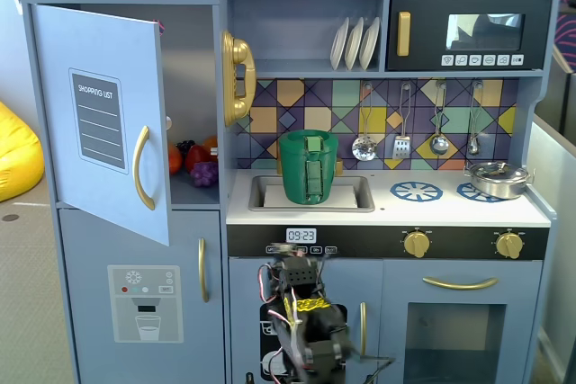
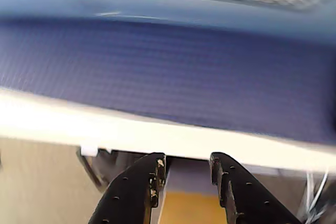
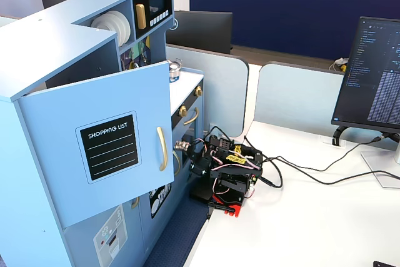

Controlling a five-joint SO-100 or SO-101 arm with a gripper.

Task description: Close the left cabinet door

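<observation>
The left cabinet door (image 1: 99, 60) is light blue, with a black "SHOPPING LIST" panel (image 1: 97, 120) and a curved gold handle (image 1: 141, 168). It stands swung open from the toy kitchen's upper left compartment. It also shows in the other fixed view (image 3: 106, 110), hanging out over the desk side. My arm (image 3: 226, 168) sits folded low in front of the dishwasher, right of and below the door, clear of it. In the wrist view my gripper (image 2: 187, 158) has its black fingers (image 2: 137, 187) apart with nothing between them. The view beyond is blurred dark blue and white.
Toy fruit (image 1: 193, 161) lies inside the open compartment. A lower blue door with a dispenser graphic (image 1: 144, 303) is shut. A green basket (image 1: 309, 166) sits in the sink, a pot (image 1: 498, 177) on the hob. A monitor (image 3: 375, 73) and cables (image 3: 312, 176) are on the white desk.
</observation>
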